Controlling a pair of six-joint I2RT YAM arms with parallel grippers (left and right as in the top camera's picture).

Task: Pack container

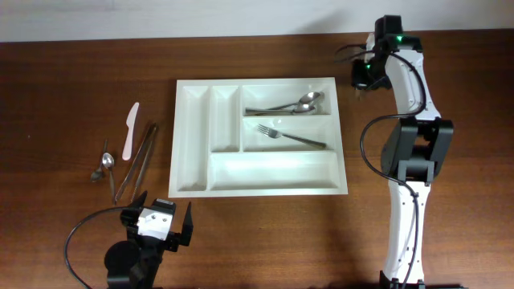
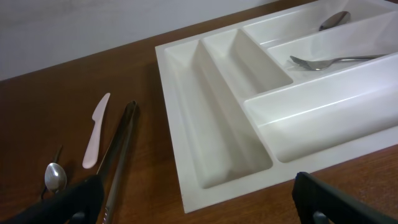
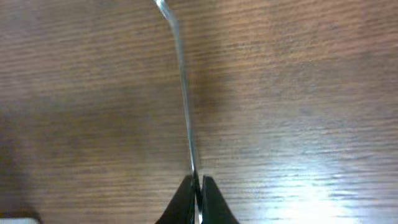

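Near edge, L pincer (image 1: 159,218) is hanging w/ jaws wide apart, the white container (image 1: 193,152) is lying mid-way across the table (image 1: 64,80) holding a fork (image 1: 291,136) & spoons (image 1: 301,104) in its far crosswise slots, and at far R the R pincer (image 3: 197,193) is clamping a thin metal utensil handle (image 3: 184,93).

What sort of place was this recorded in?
Likely a robotics lab bench, not a home kitchen: a wooden table against a plain wall, a white cutlery tray, and a robot arm standing over it.
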